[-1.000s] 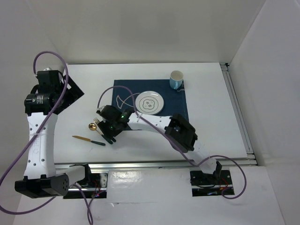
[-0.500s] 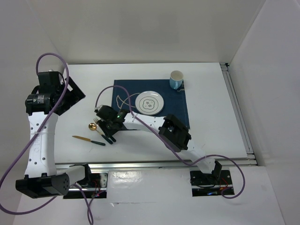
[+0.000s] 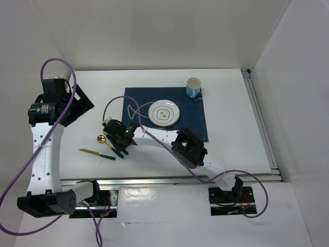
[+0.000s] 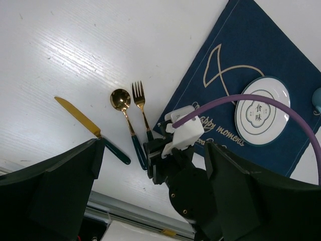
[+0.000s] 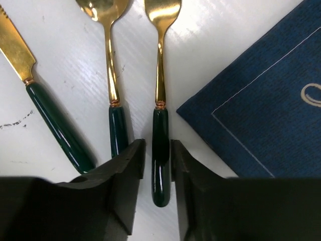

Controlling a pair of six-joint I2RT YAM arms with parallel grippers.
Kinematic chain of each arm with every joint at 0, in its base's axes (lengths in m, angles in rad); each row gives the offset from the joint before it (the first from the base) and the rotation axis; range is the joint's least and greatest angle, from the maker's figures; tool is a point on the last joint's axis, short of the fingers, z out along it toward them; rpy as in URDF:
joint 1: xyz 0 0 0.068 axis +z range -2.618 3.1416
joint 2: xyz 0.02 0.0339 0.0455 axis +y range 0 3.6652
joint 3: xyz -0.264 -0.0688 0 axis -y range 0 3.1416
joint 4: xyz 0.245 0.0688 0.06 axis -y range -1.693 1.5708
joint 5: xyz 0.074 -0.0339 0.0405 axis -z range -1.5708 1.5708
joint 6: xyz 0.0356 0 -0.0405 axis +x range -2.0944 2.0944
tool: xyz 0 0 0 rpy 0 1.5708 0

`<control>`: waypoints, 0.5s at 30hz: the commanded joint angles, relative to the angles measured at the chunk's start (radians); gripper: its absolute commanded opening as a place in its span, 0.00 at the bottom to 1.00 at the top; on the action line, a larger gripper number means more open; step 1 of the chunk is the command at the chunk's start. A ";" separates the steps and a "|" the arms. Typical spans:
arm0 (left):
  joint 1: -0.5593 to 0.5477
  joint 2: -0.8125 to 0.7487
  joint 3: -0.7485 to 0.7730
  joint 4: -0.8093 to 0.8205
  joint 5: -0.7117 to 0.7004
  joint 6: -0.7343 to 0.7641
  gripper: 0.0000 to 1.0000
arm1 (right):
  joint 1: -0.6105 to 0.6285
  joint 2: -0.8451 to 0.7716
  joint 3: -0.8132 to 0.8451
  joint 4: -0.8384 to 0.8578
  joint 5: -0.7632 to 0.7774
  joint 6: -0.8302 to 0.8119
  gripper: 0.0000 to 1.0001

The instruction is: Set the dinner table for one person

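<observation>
Right gripper (image 5: 157,146) narrow astride fork (image 5: 160,60) handle, clamp unconfirmed; fork flat on dinner table (image 3: 231,103), front-left, just beside spoon (image 5: 111,65); risk: finger nudges spoon, or glossy handle slips on lift; left gripper (image 4: 153,149) wide.

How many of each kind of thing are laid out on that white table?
Knife: 1
Spoon: 1
Fork: 1
Plate: 1
Cup: 1
Placemat: 1
Total: 6
</observation>
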 commanded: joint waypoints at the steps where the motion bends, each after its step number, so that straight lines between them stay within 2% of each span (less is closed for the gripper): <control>1: 0.005 -0.009 0.016 0.013 0.002 0.026 1.00 | 0.029 0.009 0.044 -0.047 0.047 -0.020 0.37; 3: 0.005 -0.009 0.016 0.013 0.012 0.026 1.00 | 0.029 0.009 0.054 -0.058 0.047 -0.020 0.29; 4: 0.005 -0.009 0.016 0.013 0.012 0.026 1.00 | 0.029 -0.004 0.067 -0.058 0.047 -0.020 0.22; 7: 0.005 -0.009 0.016 0.023 0.012 0.026 1.00 | 0.029 -0.041 0.088 -0.069 0.056 -0.020 0.12; 12: 0.005 0.000 0.046 0.023 0.012 0.026 1.00 | 0.029 -0.090 0.138 -0.099 0.085 -0.020 0.07; 15: 0.005 0.009 0.065 0.023 0.012 0.026 1.00 | -0.012 -0.100 0.175 -0.139 0.094 -0.006 0.06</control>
